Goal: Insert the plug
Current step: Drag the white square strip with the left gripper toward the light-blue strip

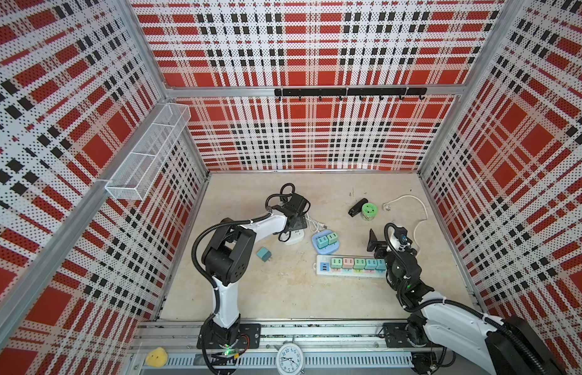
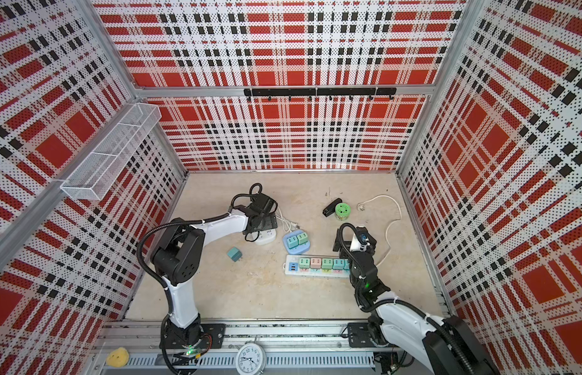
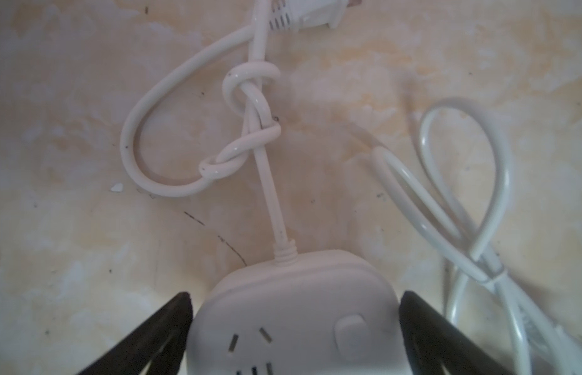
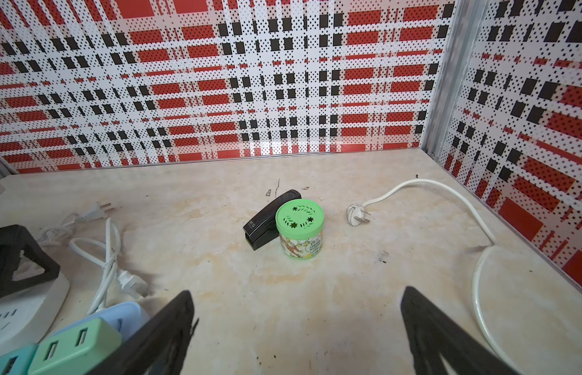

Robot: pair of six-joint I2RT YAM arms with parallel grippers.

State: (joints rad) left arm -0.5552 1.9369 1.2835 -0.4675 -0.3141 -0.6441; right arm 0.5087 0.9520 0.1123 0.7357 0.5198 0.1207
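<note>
A loose teal plug lies on its own on the table, left of the long white power strip that carries several coloured plugs. My left gripper is open, with a finger on each side of a small white socket block. That block's knotted cord ends in a white plug. My right gripper is open above bare table beside the strip's right end, with nothing between its fingers.
A blue socket block with two green plugs sits between the white block and the strip. A green-lidded jar and a black stapler stand further back. The strip's white cord runs along the right wall.
</note>
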